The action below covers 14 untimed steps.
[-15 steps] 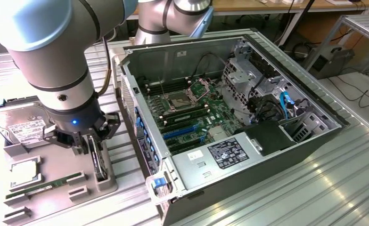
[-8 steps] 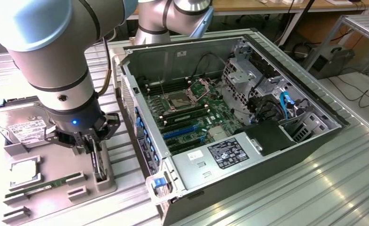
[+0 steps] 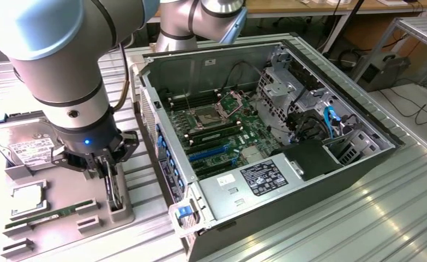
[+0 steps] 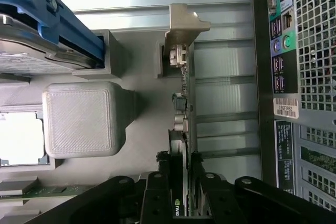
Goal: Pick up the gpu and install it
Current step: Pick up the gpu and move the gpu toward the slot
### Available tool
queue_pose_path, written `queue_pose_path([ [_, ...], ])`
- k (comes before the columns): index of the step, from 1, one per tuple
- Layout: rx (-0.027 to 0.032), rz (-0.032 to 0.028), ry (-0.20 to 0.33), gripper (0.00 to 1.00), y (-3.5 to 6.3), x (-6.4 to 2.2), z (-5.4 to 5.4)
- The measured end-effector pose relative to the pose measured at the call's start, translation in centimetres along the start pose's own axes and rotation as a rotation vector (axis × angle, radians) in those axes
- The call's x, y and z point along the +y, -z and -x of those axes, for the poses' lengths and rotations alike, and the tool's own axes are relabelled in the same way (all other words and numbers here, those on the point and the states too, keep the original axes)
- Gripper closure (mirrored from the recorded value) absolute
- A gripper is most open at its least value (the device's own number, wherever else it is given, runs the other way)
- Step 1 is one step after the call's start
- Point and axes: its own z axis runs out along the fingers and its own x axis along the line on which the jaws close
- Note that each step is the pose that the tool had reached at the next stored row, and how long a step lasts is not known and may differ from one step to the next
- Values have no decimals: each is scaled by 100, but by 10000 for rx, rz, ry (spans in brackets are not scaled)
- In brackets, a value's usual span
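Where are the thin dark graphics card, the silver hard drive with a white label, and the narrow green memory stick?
thin dark graphics card [image 4: 185,129]: wrist view, on its long edge.
silver hard drive [image 3: 28,148]: exterior view, on its white label.
narrow green memory stick [image 3: 53,213]: exterior view, on its middle.

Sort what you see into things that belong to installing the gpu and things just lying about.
Job: gpu; hand gripping it; PC case.
Lying about: hard drive; RAM stick; CPU.
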Motion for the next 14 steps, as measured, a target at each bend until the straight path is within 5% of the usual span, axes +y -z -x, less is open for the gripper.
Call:
queue_pose_path([
  [14,39,28,515,74,24,0,67],
])
